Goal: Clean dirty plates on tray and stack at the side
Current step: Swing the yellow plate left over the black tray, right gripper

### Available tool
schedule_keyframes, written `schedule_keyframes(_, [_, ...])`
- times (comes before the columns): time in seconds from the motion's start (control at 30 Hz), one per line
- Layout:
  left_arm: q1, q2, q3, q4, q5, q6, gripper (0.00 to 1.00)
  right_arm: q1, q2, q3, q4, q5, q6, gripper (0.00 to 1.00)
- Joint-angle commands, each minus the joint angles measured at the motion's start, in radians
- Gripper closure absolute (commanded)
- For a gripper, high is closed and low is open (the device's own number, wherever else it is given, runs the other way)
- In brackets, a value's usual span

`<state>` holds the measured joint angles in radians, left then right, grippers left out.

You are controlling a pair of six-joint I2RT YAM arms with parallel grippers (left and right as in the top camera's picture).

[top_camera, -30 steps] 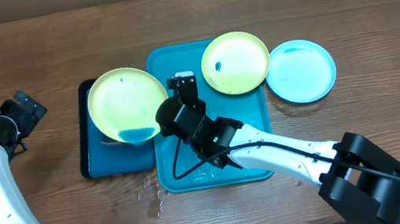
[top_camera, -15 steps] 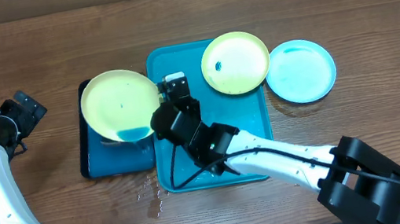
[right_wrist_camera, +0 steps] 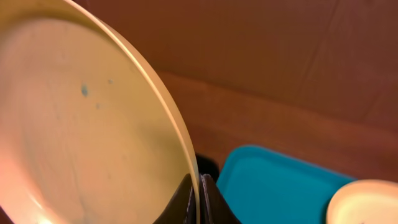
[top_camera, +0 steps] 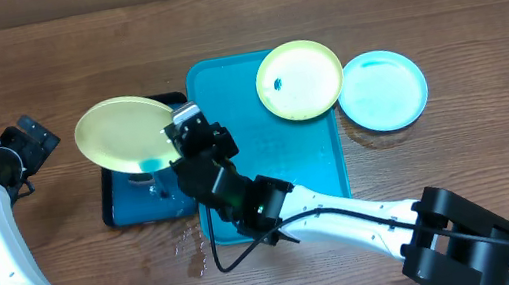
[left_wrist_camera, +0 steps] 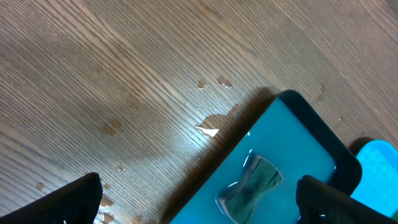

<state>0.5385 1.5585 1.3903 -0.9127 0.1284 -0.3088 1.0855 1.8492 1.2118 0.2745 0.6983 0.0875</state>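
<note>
Overhead: tilted yellow plate (top_camera: 122, 132) overhangs the dark-blue tray (top_camera: 125, 208).

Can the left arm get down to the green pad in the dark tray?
Probably, from its own side. The left gripper is open with the green pad in plain view in the dark tray. The yellow-green plate in the right gripper hangs over that tray, so a drop from above looks crowded.

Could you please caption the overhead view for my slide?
Right claw grips a pale yellow-green plate by its rim above the dark-blue tray, beside the turquoise tray.
</note>
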Motion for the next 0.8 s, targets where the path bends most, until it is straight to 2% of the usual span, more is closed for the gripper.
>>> schedule_keyframes(0.0, [-0.002, 0.007, 0.003, 0.001, 0.010, -0.010, 0.00, 0.027, 0.005, 0.027, 0.058, 0.081, -0.195, 0.96])
schedule_keyframes(0.3, [-0.002, 0.007, 0.003, 0.001, 0.010, -0.010, 0.00, 0.059, 0.005, 0.027, 0.220, 0.103, -0.462, 0.96])
schedule_keyframes(0.57, [-0.002, 0.007, 0.003, 0.001, 0.010, -0.010, 0.00, 0.074, 0.005, 0.027, 0.330, 0.166, -0.592, 0.96])
schedule_keyframes(0.77, [-0.002, 0.007, 0.003, 0.001, 0.010, -0.010, 0.00, 0.075, 0.005, 0.027, 0.346, 0.166, -0.594, 0.96])
